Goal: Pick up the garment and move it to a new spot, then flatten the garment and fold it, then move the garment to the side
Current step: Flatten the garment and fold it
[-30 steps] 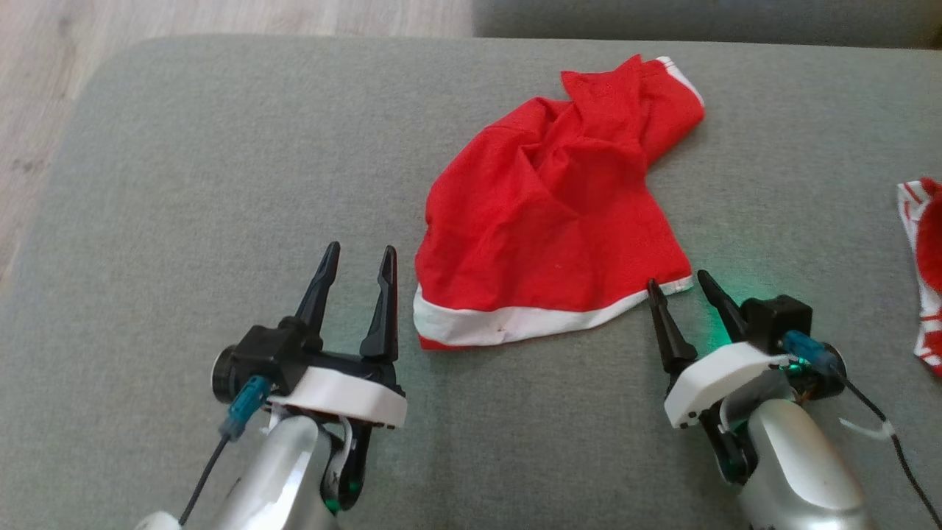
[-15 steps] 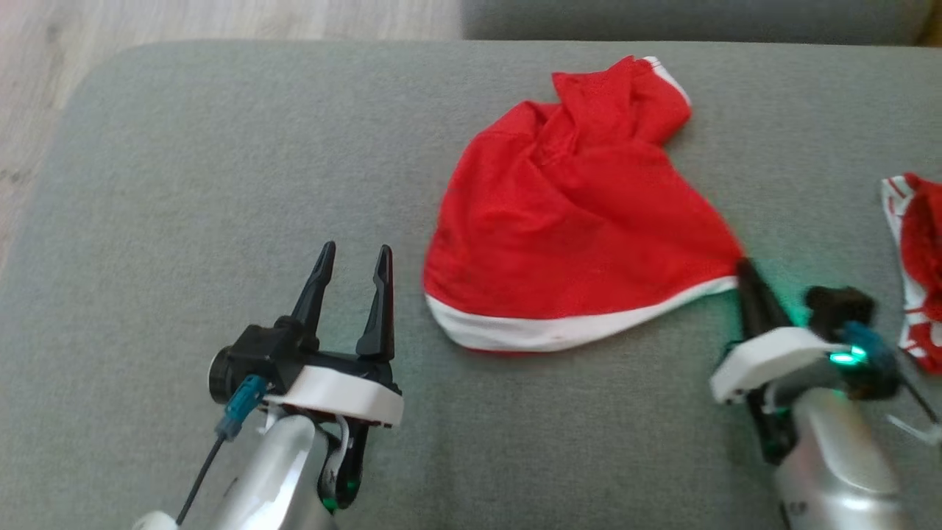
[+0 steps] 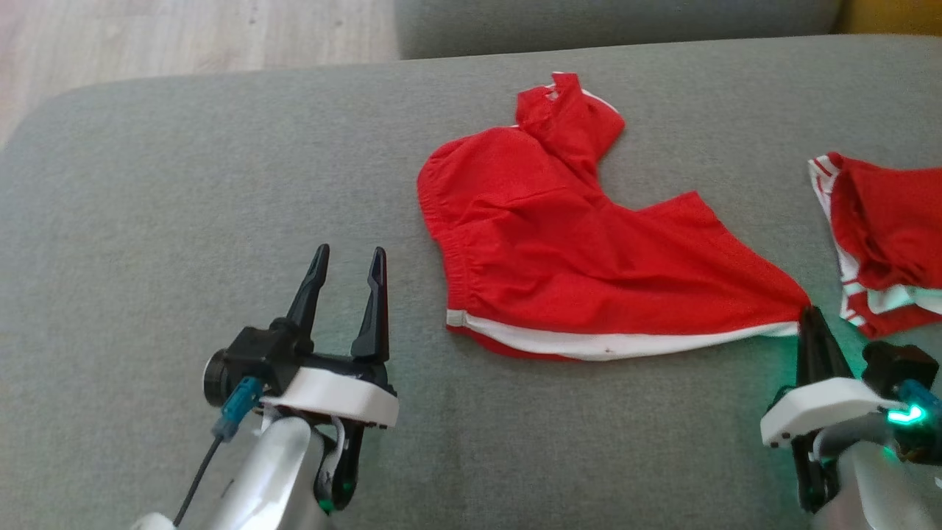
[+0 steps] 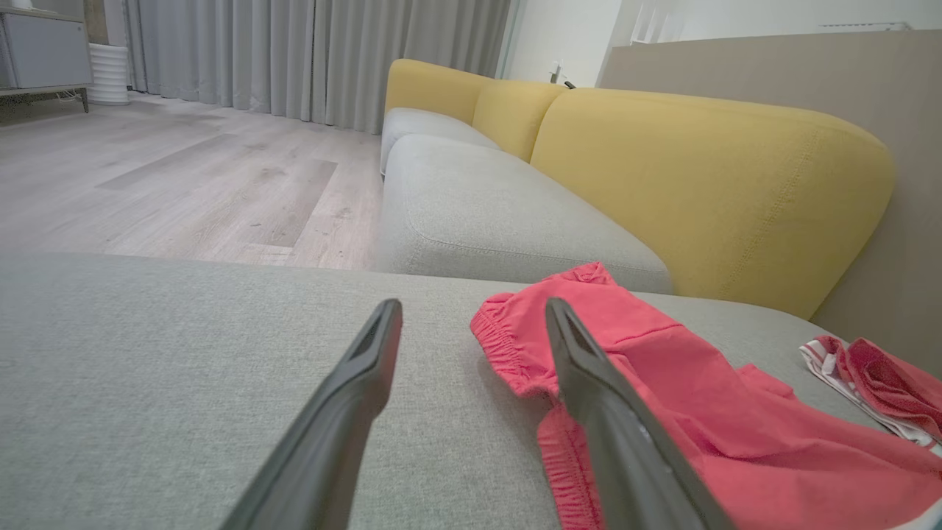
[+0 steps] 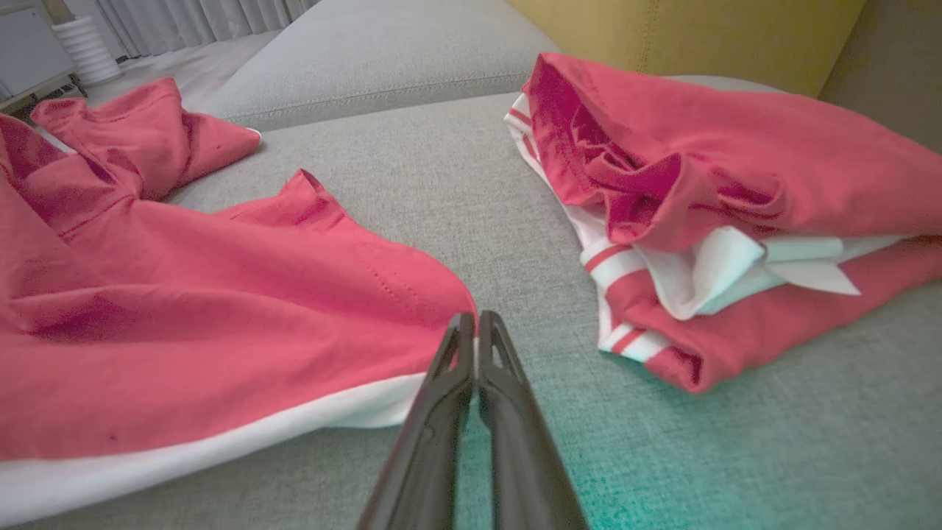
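Grey woven-fabric sofa seat (image 3: 147, 221) carries the work; red fabric shorts with a white hem band (image 3: 574, 250) lie mid-seat, bunched a second ago, now drawn out rightward; folded red-and-white striped garment (image 3: 883, 228) just beside; right pincer (image 3: 809, 324), previously apart, now clamped on the hem corner; left pincer (image 3: 347, 254) apart, empty; flattening likely under way.

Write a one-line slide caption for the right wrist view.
Right gripper shut on the corner of the red shorts, beside a second red-and-white garment on the grey sofa cushion.
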`<state>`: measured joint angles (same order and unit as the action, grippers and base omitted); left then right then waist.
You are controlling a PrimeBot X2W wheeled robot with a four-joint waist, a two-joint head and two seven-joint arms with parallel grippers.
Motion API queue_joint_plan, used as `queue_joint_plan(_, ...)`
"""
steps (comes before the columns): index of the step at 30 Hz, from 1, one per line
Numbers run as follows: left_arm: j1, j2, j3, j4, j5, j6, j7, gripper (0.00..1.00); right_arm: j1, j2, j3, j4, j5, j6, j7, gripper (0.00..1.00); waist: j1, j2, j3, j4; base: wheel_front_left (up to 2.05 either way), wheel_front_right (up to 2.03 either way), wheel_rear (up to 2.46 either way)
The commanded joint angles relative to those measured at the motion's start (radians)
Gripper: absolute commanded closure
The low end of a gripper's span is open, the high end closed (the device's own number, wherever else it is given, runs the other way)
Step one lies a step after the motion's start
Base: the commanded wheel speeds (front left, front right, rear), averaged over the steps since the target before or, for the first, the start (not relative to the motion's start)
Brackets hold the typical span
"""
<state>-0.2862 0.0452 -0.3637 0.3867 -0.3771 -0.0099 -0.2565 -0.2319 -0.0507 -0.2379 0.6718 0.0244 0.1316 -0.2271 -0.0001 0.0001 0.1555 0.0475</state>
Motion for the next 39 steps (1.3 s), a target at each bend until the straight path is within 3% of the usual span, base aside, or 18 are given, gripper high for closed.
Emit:
queue_joint_plan(1, -0.019, 0.005, 0.036, -0.023, 0.012, -0.004, -0.005, 0.0, -0.018, -0.001, 0.026, -0.044, 0.0, -0.001, -0.006, 0.0, 0.0001, -0.0001, 0.001, -0.016, 0.0, 0.0, 0.0)
queue_joint_plan(12, -0.02, 0.005, 0.037, -0.019, 0.017, -0.02, -0.005, 0.0, 0.033, 0.0, 0.208, -0.259, 0.154, -0.001, -0.034, 0.0, 0.0001, -0.0001, -0.002, -0.029, 0.0, 0.0, 0.0)
queue_joint_plan(16, -0.015, 0.005, 0.008, 0.012, 0.029, -0.05, -0.005, 0.0, 0.094, 0.0, 0.225, -0.352, 0.165, -0.001, -0.034, 0.0, 0.0001, -0.0001, -0.003, -0.024, 0.0, 0.0, 0.0)
queue_joint_plan(17, -0.021, 0.012, -0.034, 0.05, 0.037, -0.079, 0.002, 0.0, 0.111, 0.0, 0.223, -0.371, 0.168, -0.001, -0.034, 0.0, 0.0001, -0.0001, -0.001, -0.022, 0.0, 0.0, 0.0)
queue_joint_plan(25, -0.095, 0.068, -0.169, 0.158, 0.028, -0.118, 0.097, 0.0, 0.115, 0.0, 0.219, -0.393, 0.171, -0.001, -0.034, 0.0, 0.0001, -0.0001, 0.026, -0.033, 0.0, 0.0, 0.0)
queue_joint_plan(39, -0.19, 0.115, -0.313, 0.202, -0.073, -0.121, 0.085, 0.0, 0.099, 0.0, 0.214, -0.373, 0.179, -0.001, -0.035, 0.0, 0.0001, -0.0001, 0.062, -0.073, 0.0, 0.0, 0.0)
